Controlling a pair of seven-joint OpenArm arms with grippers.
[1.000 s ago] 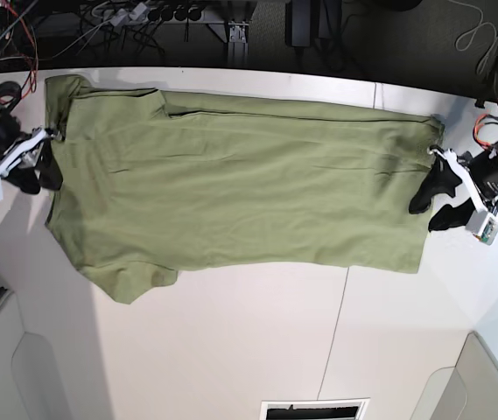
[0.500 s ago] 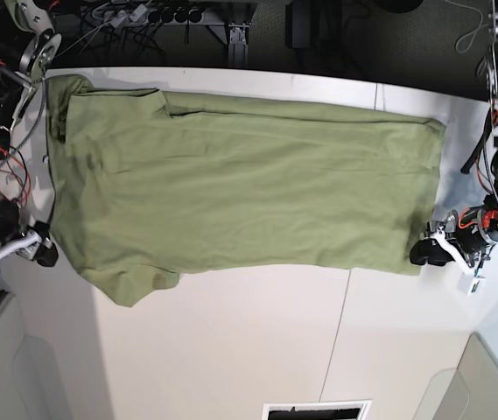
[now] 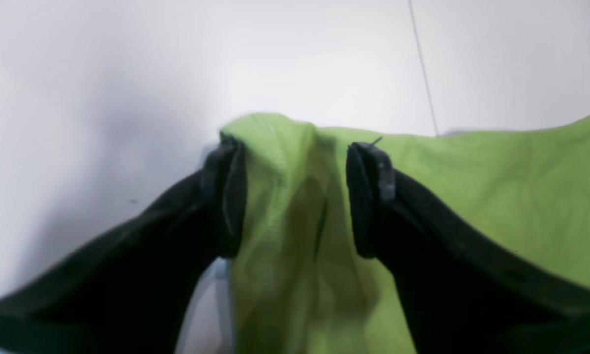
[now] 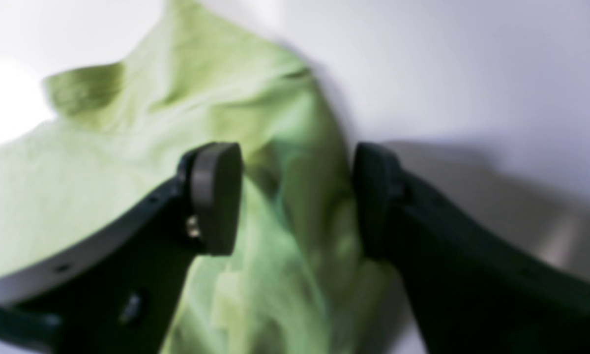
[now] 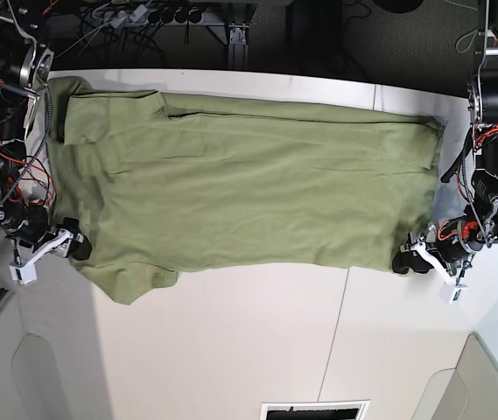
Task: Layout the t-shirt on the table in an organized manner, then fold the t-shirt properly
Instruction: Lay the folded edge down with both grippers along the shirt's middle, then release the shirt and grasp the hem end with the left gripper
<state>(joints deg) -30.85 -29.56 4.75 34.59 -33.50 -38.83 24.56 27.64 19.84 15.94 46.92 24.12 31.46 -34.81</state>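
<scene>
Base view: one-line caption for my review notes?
Green t-shirt spread flat on white table; left gripper and right gripper at its near corners.

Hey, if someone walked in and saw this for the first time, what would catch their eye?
A big olive t-shirt spread flat across the far half of the white table. Next, the two grippers at its near corners: the left gripper and the right gripper each have open jaws straddling a raised ridge of fabric. Tangled cables run behind the table's far edge.
</scene>
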